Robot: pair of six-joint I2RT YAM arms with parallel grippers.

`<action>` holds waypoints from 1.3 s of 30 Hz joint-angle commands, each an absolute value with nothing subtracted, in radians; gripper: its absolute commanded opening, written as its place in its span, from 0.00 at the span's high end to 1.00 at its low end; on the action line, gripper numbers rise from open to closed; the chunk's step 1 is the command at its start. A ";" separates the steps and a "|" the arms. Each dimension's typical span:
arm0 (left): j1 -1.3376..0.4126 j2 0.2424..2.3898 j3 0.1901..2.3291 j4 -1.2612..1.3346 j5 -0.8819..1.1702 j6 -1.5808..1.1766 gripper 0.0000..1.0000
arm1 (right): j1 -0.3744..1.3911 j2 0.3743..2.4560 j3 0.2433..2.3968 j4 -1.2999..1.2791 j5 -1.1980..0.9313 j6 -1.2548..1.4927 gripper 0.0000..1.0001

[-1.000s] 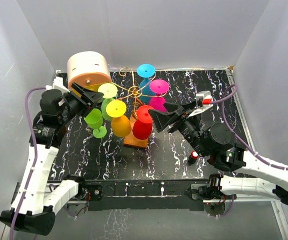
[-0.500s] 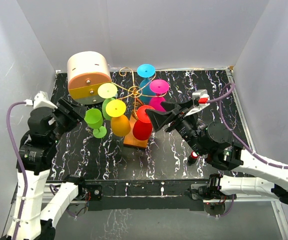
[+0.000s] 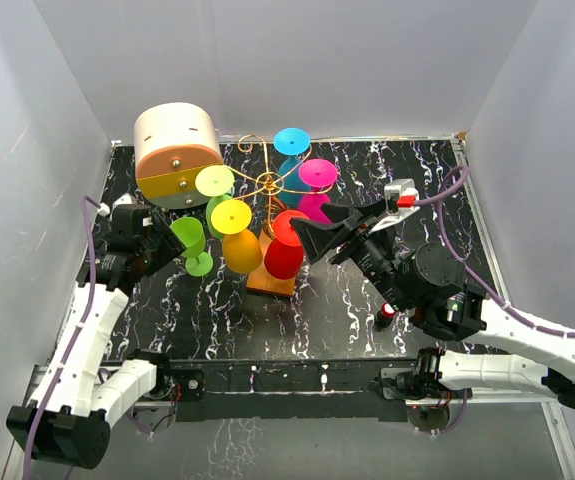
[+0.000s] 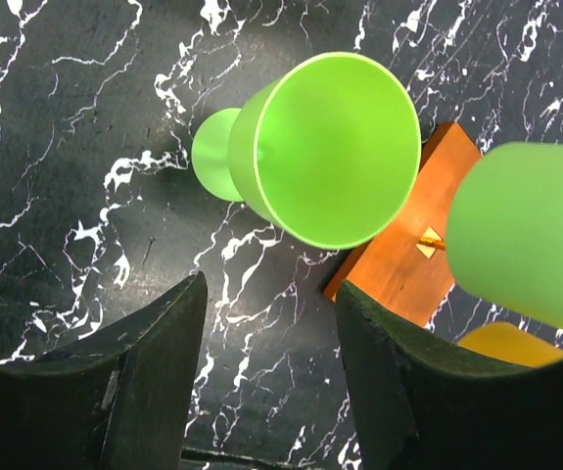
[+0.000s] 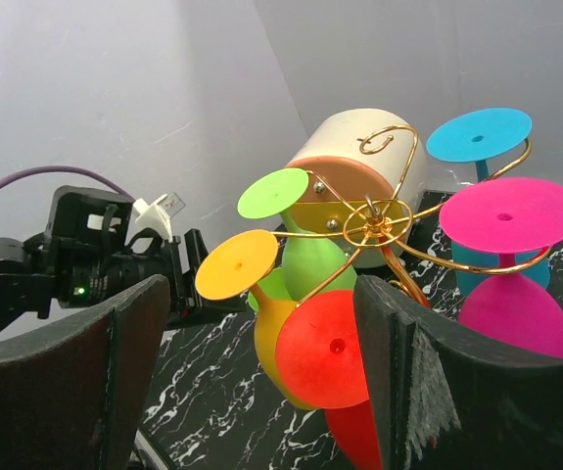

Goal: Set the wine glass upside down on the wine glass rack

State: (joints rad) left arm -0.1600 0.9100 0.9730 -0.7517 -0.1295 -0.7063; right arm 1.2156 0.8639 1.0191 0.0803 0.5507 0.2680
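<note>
A light green wine glass (image 3: 188, 239) sits on the black marble table left of the rack, its open mouth facing my left wrist camera (image 4: 332, 147). My left gripper (image 3: 165, 246) is open and empty, just left of that glass and apart from it (image 4: 271, 294). The gold wire rack (image 3: 267, 183) stands on its orange base (image 3: 270, 281) and carries inverted lime, yellow, red, magenta and blue glasses. My right gripper (image 3: 332, 228) is open and empty, right of the hanging red glass (image 3: 286, 245); its wrist view (image 5: 259, 323) looks at the red foot (image 5: 330, 350).
A cream-and-orange drum-shaped box (image 3: 175, 150) stands behind the rack at the back left. Grey walls enclose the table on the left, back and right. The rack's orange base corner (image 4: 398, 269) lies well to the right of my left fingers.
My left arm has moved down, closer to the light green glass, which stays on the table. My right arm has barely moved.
</note>
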 commanded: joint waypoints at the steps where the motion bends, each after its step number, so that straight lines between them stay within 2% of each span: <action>1: -0.157 0.953 1.003 -0.694 -0.176 -0.690 0.46 | 1.218 0.843 1.039 0.133 0.546 0.270 0.26; 6: -0.153 1.041 1.024 -0.677 -0.193 -0.666 0.47 | 1.218 0.833 1.039 0.131 0.517 0.243 0.25; 11: -0.138 1.092 1.038 -0.666 -0.230 -0.648 0.55 | 1.218 0.833 1.039 0.146 0.421 0.220 0.25; 16: -0.132 1.133 1.029 -0.651 -0.210 -0.644 0.63 | 1.218 0.835 1.034 0.149 0.413 0.216 0.25; 28: -0.130 1.174 1.038 -0.663 -0.230 -0.620 1.00 | 1.218 0.807 1.005 0.170 0.467 0.245 0.26; 39: -0.130 1.089 1.128 -0.803 -0.339 -0.644 1.00 | 1.218 0.822 1.015 0.187 0.537 0.284 0.26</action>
